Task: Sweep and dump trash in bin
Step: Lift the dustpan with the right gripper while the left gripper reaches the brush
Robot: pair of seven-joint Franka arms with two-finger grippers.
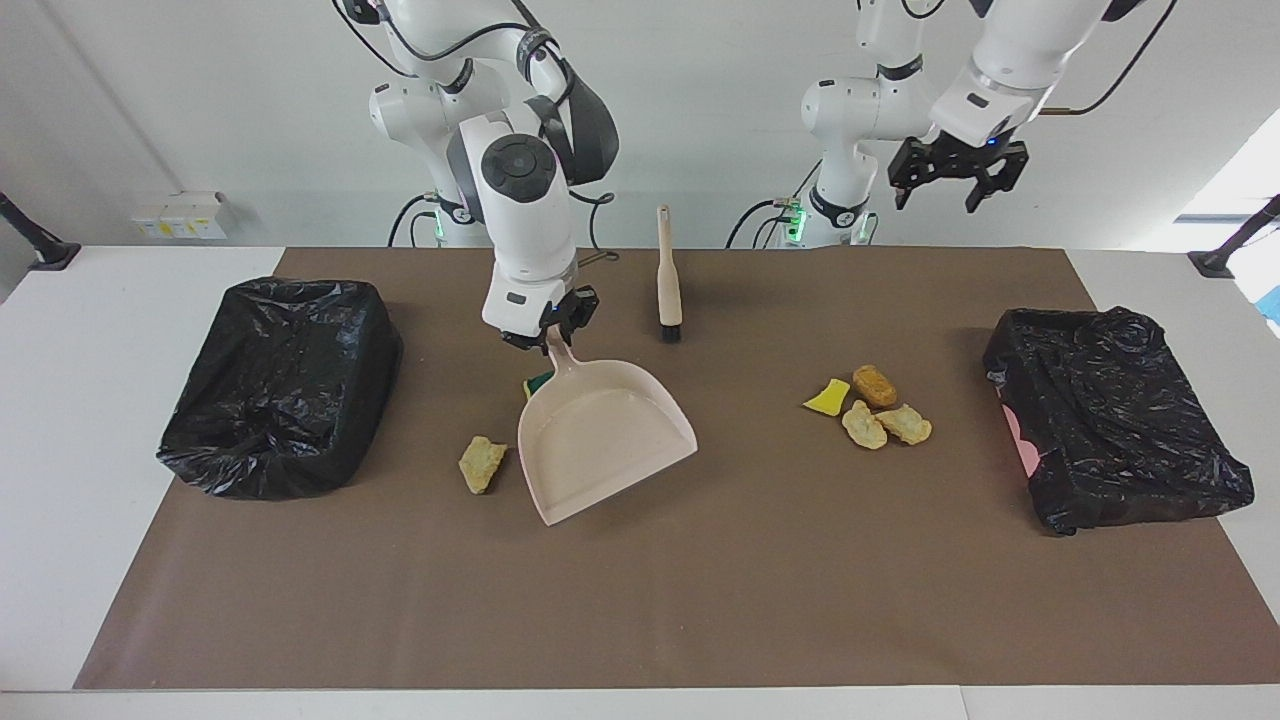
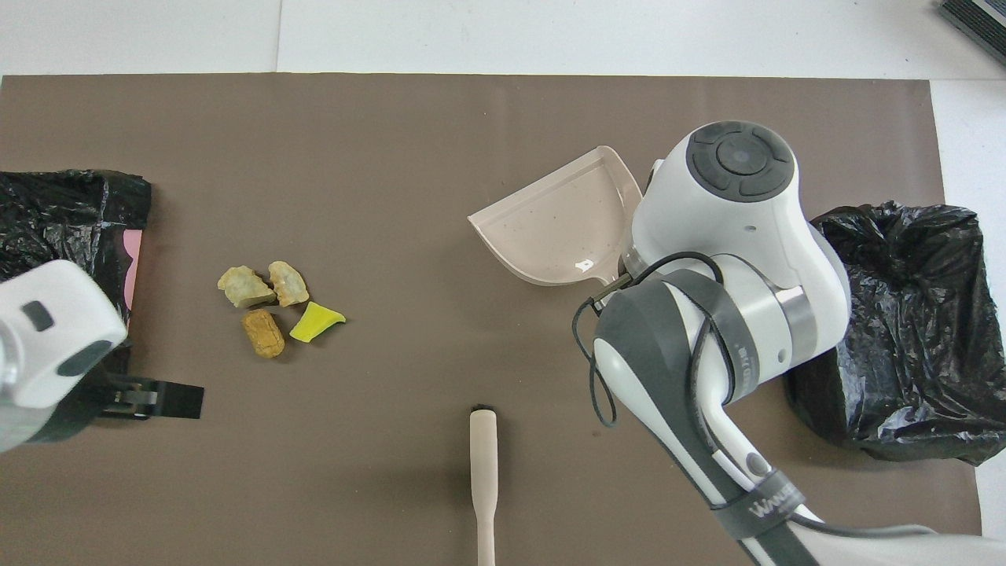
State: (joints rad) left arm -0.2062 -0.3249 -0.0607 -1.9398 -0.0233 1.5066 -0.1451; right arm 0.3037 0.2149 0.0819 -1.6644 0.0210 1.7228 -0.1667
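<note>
— Facing the robots, what's happening?
— The right tool (image 1: 556, 330) is clamped on the dustpan (image 1: 603, 432) handle; a green-faced scrap (image 1: 538, 383) and a tan scrap (image 1: 482, 464) lie just beside the pan. The left tool (image 1: 957, 172) moves high, fingers wide.
— And from overhead?
— Four scraps (image 2: 273, 309) cluster on the bench (image 2: 440, 157) near the left arm's bin (image 2: 63, 220); the brush (image 2: 483, 479) lies nearer the robots.

In the overhead view the right arm (image 2: 731, 259) hides the dustpan (image 2: 558, 228) handle. The brush (image 2: 483, 472) handle and one bin (image 2: 63, 228) run off the picture's edge
</note>
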